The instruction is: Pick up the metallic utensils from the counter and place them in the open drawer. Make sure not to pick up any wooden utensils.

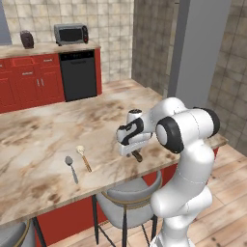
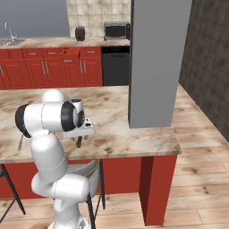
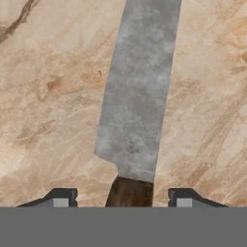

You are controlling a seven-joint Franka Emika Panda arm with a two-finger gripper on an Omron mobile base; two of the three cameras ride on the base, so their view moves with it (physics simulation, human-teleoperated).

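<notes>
A kitchen knife [image 3: 137,96] lies flat on the marbled tabletop [image 3: 48,96]. The gripper [image 3: 123,198] hovers directly above, fingertips apart and straddling its dark handle, blade pointing lengthwise away.

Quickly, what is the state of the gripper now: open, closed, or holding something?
Gripper: open, fingertips either side of the knife handle, not yet gripping it.

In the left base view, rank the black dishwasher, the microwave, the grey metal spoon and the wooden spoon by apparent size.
1. Black dishwasher, largest.
2. Microwave.
3. Grey metal spoon and wooden spoon: they look about equal, so I won't rank them. Both lie far nearer the camera than the appliances, so apparent size flatters them.
</notes>
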